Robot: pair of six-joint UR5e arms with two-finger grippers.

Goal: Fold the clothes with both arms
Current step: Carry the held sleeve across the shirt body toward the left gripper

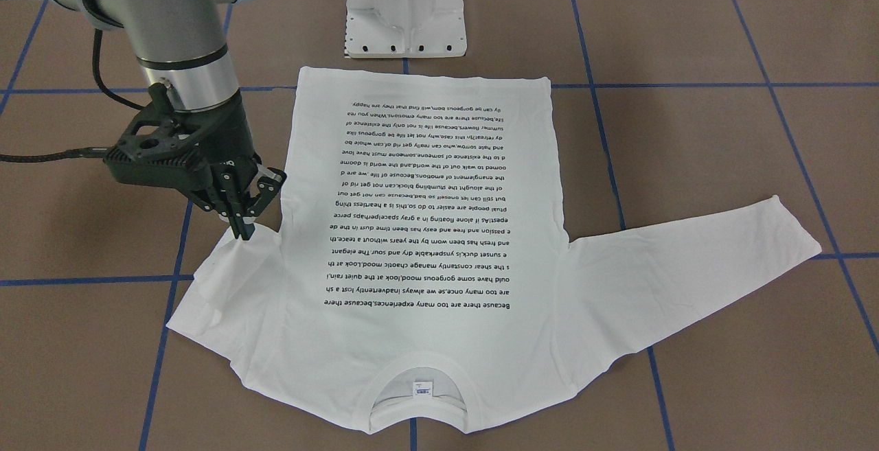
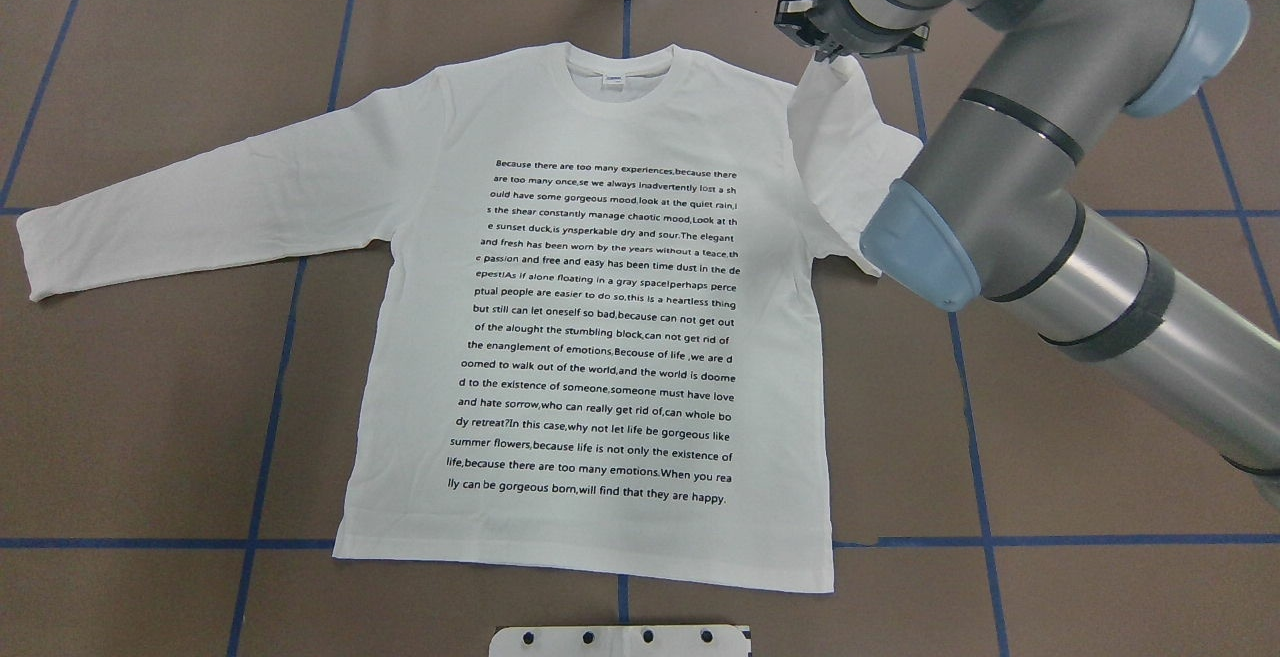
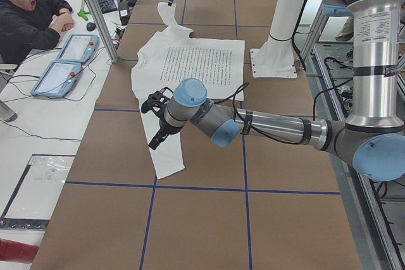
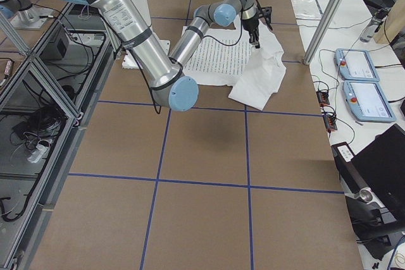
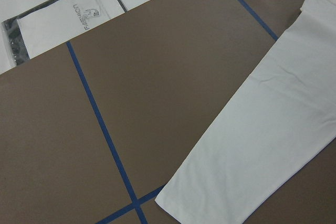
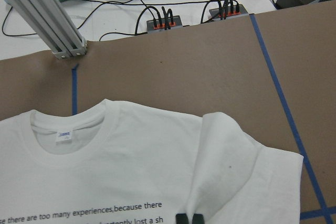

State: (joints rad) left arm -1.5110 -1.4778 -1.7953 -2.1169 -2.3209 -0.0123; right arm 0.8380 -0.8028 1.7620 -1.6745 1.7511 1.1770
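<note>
White long-sleeved T-shirt (image 2: pixel 600 337) lies flat, print up, on the table (image 2: pixel 1100 457), collar (image 2: pixel 622 70) at the far side. Right gripper (image 1: pixel 245 231) pinches the raised right-side sleeve (image 1: pixel 220 286). A shallow grip might slip and drop it crumpled. Left gripper (image 3: pixel 154 124): empty; whether open or closed cannot be told.

Reading off my T-shirt (image 2: pixel 400 237) now: the block of black print (image 2: pixel 600 337) opens "Because there are too many experiences,because there" and closes "lly can be gorgeous born,will find that they are happy." The neck label (image 2: pixel 611 81) is too small for me to read. In my left wrist view, a clear packet (image 5: pixel 63 22) reads "FASHION".
</note>
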